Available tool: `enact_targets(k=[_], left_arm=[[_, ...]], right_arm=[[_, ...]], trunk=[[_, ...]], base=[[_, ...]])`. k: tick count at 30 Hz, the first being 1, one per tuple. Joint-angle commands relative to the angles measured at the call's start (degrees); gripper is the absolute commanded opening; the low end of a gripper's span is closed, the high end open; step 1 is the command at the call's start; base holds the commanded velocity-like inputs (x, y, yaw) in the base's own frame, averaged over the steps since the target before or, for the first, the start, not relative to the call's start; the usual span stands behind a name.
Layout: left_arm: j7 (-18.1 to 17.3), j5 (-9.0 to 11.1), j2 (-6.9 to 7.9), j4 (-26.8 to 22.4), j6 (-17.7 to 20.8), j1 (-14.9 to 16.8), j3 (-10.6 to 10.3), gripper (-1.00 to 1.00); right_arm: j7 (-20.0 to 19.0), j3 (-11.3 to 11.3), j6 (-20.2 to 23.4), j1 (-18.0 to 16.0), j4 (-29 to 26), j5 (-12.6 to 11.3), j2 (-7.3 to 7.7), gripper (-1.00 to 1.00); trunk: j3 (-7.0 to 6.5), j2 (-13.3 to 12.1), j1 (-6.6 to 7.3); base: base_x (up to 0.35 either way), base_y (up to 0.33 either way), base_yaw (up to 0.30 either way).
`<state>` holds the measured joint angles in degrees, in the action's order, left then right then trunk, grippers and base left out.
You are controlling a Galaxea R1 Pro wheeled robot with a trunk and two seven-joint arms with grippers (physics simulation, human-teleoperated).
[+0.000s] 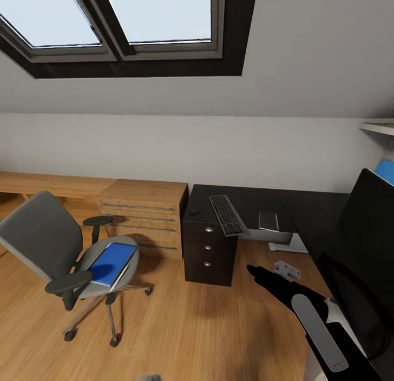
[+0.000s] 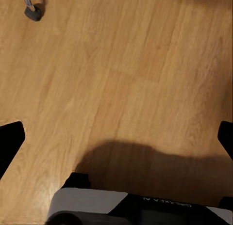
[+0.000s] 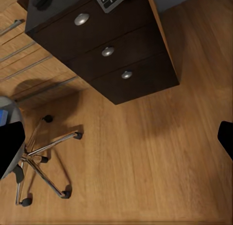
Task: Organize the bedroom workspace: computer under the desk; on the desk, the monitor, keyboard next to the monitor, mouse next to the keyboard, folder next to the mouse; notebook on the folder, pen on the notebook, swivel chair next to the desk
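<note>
With both sets of fingers spread empty, I'd pinch the folder, thin, light, stiff, by its overhanging edge.

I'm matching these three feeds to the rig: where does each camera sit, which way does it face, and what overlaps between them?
Head view: on the robot's head, looking forward and down at the swivel chair holding the folder, and the desk; the right arm shows.
Left wrist view: near the left gripper, facing the wooden floor; dark fingertips at the edges.
Right wrist view: near the right gripper, facing the desk's drawer unit and chair base.
Shared: head and right wrist views both show the keyboard, drawers and chair.
</note>
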<state>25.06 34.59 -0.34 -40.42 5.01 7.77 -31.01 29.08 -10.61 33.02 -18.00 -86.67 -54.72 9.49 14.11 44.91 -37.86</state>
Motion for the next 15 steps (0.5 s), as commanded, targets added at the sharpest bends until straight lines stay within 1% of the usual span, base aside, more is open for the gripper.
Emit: enact_targets(k=[1, 3, 4, 6, 7, 12, 14, 15], left_arm=[[0.46, 0.32, 0.07, 1.19, 0.88, 0.03, 2.65, 1.0], [0.41, 0.28, 0.06, 1.86, 1.23, 0.02, 4.79, 1.0], [0.37, -0.06, 0.05, 2.57, 1.47, 0.04, 8.03, 1.0], [0.36, -0.17, 0.07, 2.75, 1.46, 0.04, 8.91, 1.0], [0.34, -0.38, 0.03, 2.94, 1.33, 0.05, 10.01, 1.0], [0.34, -0.85, -0.07, 2.96, 1.2, 0.04, 9.98, 1.0], [0.34, -1.31, -0.08, 2.97, 1.13, 0.04, 9.86, 1.0], [0.34, -1.92, -0.09, 3.02, 1.07, 0.05, 9.79, 1.0]], right_arm=[[0.6, -0.11, 0.02, -0.06, -0.08, -0.56, 0.07, 1.0], [0.61, -0.11, 0.02, -0.04, -0.08, -0.56, 0.08, 1.0], [0.62, -0.21, 0.02, -0.06, -0.08, -0.56, 0.08, 1.0], [0.63, -0.32, 0.03, -0.06, -0.08, -0.55, 0.08, 1.0], [0.63, -0.65, 0.03, -0.03, -0.27, -0.4, 0.09, 1.0], [0.63, -0.75, -0.04, -0.04, -1.43, -0.26, 0.19, 1.0], [0.63, -0.76, -0.05, -0.05, -1.88, -0.03, 0.25, 1.0], [0.63, -0.78, -0.05, -0.05, -2.23, 0.52, 0.28, 1.0]], trunk=[[-0.1, -0.35, 0.22], [-0.46, -1.15, 0.66], [-0.64, -1.55, 0.88], [-1.0, -2.35, 1.32], [-1.0, -2.35, 1.32], [-1.0, -2.35, 1.32], [-1.0, -2.35, 1.32], [-1.0, -2.35, 1.32]], base=[[-0.042, 0.0, 0.0], [-0.03, 0.0, 0.0], [-0.011, 0.0, 0.0], [-0.008, 0.0, 0.0], [-0.002, 0.0, 0.0], [-0.001, 0.0, 0.0], [0.0, 0.0, 0.0], [0.0, 0.0, 0.0]])
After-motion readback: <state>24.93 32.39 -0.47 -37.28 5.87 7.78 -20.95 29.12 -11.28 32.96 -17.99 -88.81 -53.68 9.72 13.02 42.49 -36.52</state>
